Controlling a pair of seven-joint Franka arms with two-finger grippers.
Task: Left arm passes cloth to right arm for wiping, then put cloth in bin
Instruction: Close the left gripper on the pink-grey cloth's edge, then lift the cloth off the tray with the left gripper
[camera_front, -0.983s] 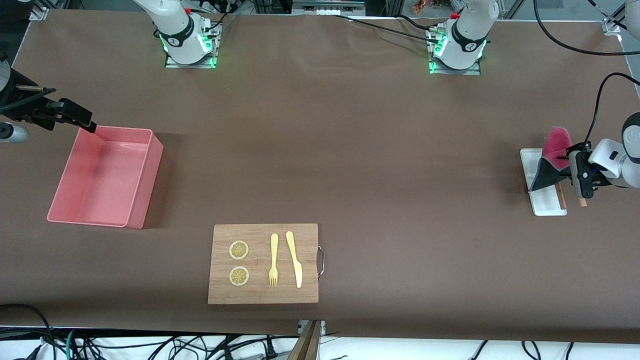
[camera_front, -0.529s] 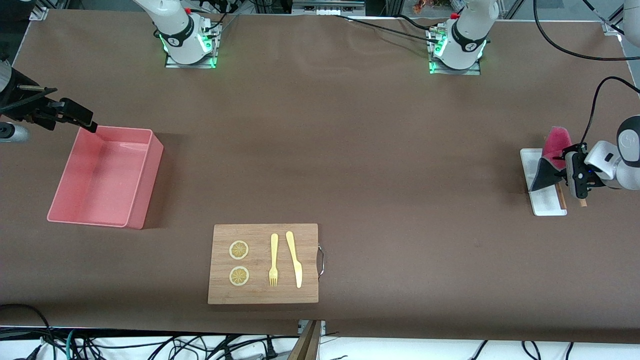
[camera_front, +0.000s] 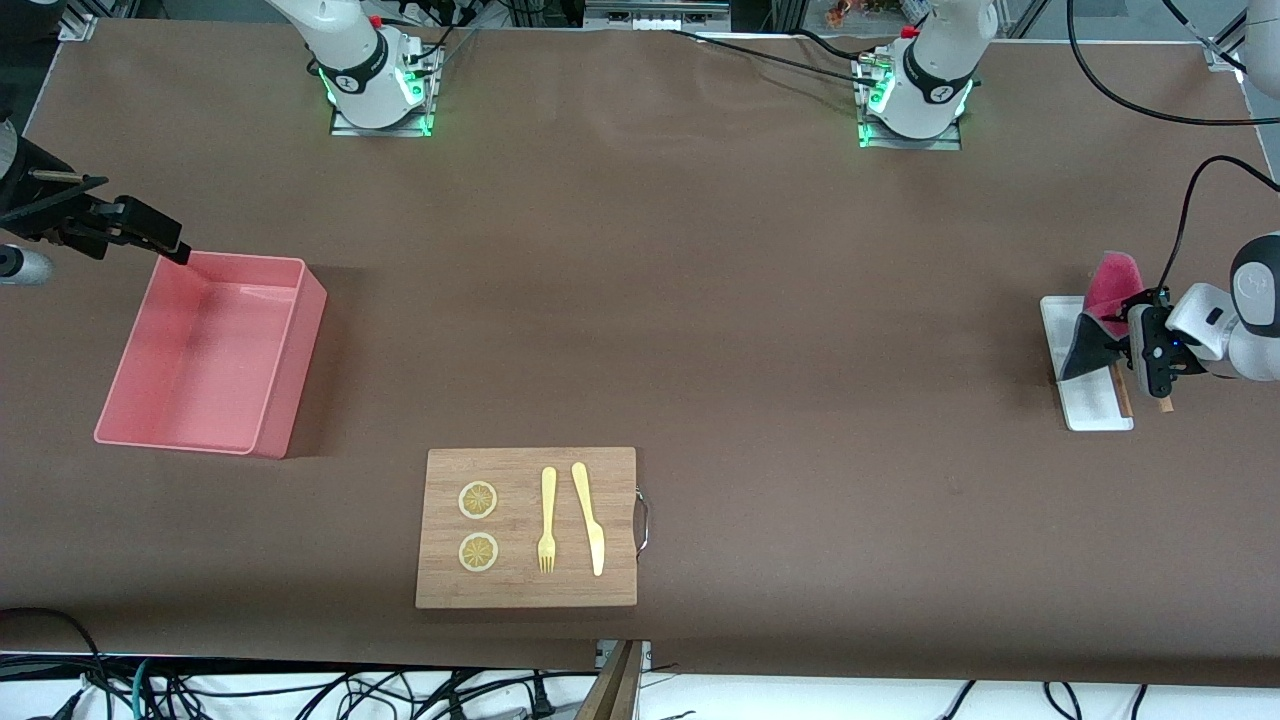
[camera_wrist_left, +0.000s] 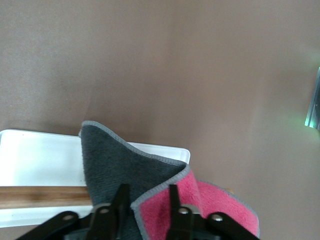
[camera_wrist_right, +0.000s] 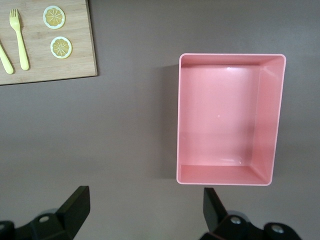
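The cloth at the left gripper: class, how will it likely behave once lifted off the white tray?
The cloth will probably be floppy: it already folds and drapes over the white tray. It looks light, being thin with a fuzzy pile. That pile should resist slipping between the left gripper fingers, which are closing around one fold, so loose corners may dangle.

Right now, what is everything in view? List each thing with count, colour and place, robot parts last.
cloth: one, magenta-pink and dark grey, between the left gripper's closing fingers over the white tray
white tray: one, white, at the left arm's end of the table
wooden sticks: two, brown, one over the white tray and one beside it
bin: one, pink, at the right arm's end of the table
wooden board: one, light brown, nearer the front camera than the bin
lemon slices: two, yellow, on the wooden board
fork: one, yellow, on the wooden board
knife: one, yellow, beside the fork
left gripper: partly open, closing on the cloth
right gripper: open, waiting beside the bin
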